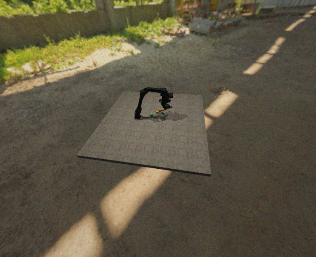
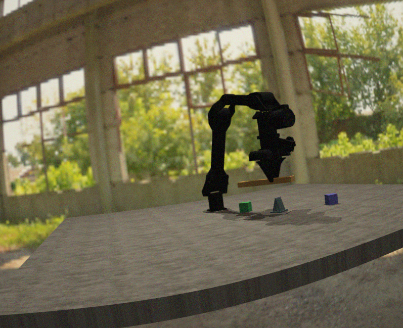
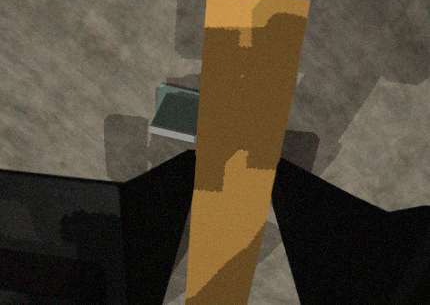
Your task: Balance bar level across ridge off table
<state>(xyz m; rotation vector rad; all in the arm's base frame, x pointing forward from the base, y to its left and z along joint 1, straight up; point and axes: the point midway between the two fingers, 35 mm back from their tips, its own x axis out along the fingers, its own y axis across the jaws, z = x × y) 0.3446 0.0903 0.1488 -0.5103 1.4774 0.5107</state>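
My gripper (image 2: 272, 180) (image 3: 233, 163) is shut on the orange-brown bar (image 2: 245, 184) (image 3: 245, 109) (image 1: 158, 111) near its middle. It holds the bar in the air above the ridge, with a clear gap below in the exterior view. The grey-teal ridge (image 2: 278, 205) (image 3: 176, 111) stands upright on the table (image 2: 146, 247) (image 1: 146, 142). In the wrist view the bar hides part of the ridge, and the rest shows to the left of the bar.
A green cube (image 2: 244, 206) (image 1: 151, 115) stands on the table between the arm's base and the ridge. A blue-purple cube (image 2: 330, 198) (image 1: 171, 106) stands on the far side of the ridge from the base.
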